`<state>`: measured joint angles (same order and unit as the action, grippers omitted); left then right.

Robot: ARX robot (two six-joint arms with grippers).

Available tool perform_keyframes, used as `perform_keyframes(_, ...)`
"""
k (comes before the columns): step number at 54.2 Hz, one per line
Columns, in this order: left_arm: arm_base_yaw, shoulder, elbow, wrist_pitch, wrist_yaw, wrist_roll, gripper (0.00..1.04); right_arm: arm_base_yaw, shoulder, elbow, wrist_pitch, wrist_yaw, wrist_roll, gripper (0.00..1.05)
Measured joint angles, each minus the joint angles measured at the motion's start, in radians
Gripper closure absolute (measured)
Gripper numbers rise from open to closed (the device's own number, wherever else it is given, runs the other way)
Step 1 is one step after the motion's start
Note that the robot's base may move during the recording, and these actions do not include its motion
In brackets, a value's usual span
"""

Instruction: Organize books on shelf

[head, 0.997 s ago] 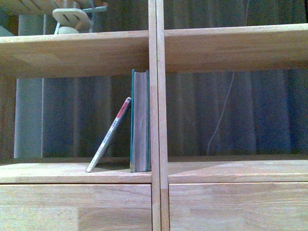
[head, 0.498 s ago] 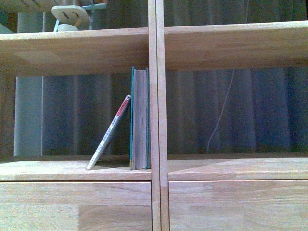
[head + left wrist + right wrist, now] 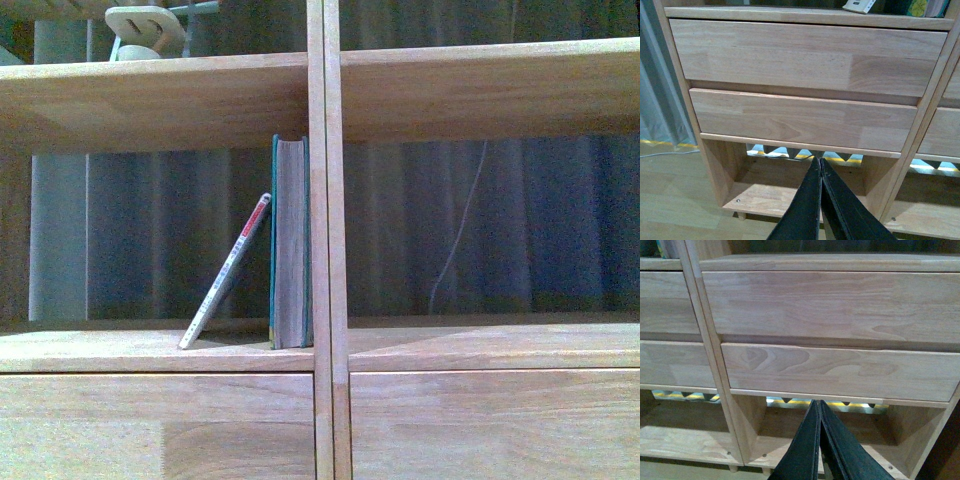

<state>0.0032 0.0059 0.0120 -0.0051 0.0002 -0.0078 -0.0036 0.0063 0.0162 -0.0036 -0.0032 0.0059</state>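
In the front view the light-wood shelf [image 3: 160, 100] fills the frame. A thick teal book [image 3: 290, 245] stands upright against the centre divider in the left compartment. A thin pale paperback [image 3: 225, 275] with a white-red spine leans against it, its foot set out to the left. Neither arm shows in this view. In the left wrist view my left gripper [image 3: 819, 161] is shut and empty, facing the left column's drawer fronts [image 3: 805, 117]. The paperback's lower corner [image 3: 858, 5] shows above them. My right gripper [image 3: 818, 402] is shut and empty before the right column's drawers [image 3: 840, 370].
A pale wooden object [image 3: 145, 30] sits on the upper left board. Dark curtains [image 3: 500, 230] and a hanging white cable [image 3: 460, 230] show through the open back. Open compartments [image 3: 790, 195] lie under the drawers, above a wood floor [image 3: 670, 190].
The whole shelf has slid slightly upward in the front view, so the camera has sunk a little. The books have not moved on the shelf.
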Motion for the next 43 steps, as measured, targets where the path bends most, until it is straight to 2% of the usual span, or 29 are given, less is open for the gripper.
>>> perform_keyframes(8, 0.0, 0.0, 0.0, 0.0, 0.0, 0.0, 1.02, 0.0, 0.0, 0.0, 0.0, 0.0, 0.0, 1.02)
perform_keyframes(11, 0.0, 0.0, 0.0, 0.0, 0.0, 0.0, 0.98, 0.0, 0.0, 0.0, 0.0, 0.0, -0.002, 0.96)
perform_keyframes(16, 0.0, 0.0, 0.0, 0.0, 0.0, 0.0, 0.8, 0.0, 0.0, 0.0, 0.0, 0.0, -0.002, 0.78)
perform_keyframes(20, 0.0, 0.0, 0.0, 0.0, 0.0, 0.0, 0.6, 0.0, 0.0, 0.0, 0.0, 0.0, -0.002, 0.59)
perform_keyframes(37, 0.0, 0.0, 0.0, 0.0, 0.0, 0.0, 0.07, 0.0, 0.0, 0.0, 0.0, 0.0, -0.002, 0.08)
perform_keyframes(39, 0.0, 0.0, 0.0, 0.0, 0.0, 0.002, 0.05, 0.0, 0.0, 0.0, 0.0, 0.0, -0.001, 0.05)
perform_keyframes(43, 0.0, 0.0, 0.0, 0.0, 0.0, 0.003, 0.07, 0.0, 0.0, 0.0, 0.0, 0.0, -0.002, 0.07)
